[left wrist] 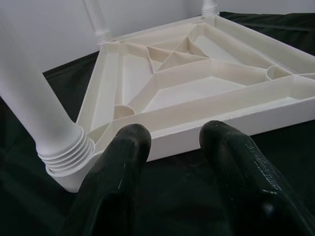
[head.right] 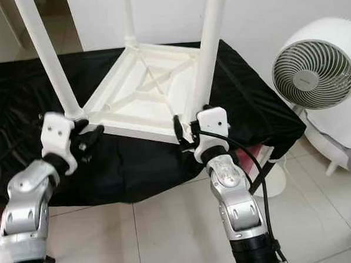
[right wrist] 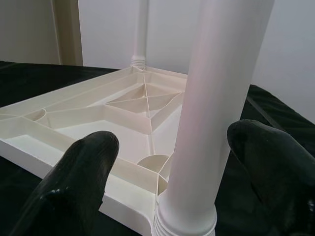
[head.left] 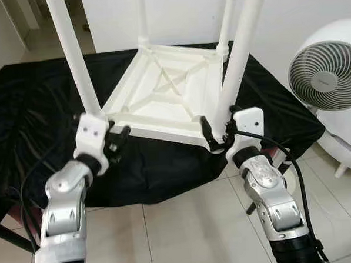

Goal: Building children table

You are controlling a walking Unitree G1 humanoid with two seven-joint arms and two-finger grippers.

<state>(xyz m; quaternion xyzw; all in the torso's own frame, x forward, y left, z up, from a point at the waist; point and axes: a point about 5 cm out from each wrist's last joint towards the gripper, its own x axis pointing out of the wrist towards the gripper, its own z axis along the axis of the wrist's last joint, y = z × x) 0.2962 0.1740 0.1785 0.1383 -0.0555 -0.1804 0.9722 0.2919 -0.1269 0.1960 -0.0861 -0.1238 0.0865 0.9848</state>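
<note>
In the left eye view, a white children table (head.left: 162, 97) is seen lying upside down on a black cloth (head.left: 33, 115) that covers the table beneath, with its legs pointing up. The left pincer (head.left: 118, 140) is held at the near left corner, beside the near left leg (head.left: 74, 54). The right pincer (head.left: 217, 138) is placed at the base of the near right leg (head.left: 239, 51). A white fan (head.left: 326, 76) stands on the tiled floor (head.left: 186, 225) to the right.

In the left wrist view, the left pincer's fingers (left wrist: 123, 167) are shown spread, holding nothing, just before the tabletop's rim, with the threaded leg base beside them.

In the right wrist view, the right pincer's fingers (right wrist: 83, 172) are spread on either side of the leg; contact cannot be told.
</note>
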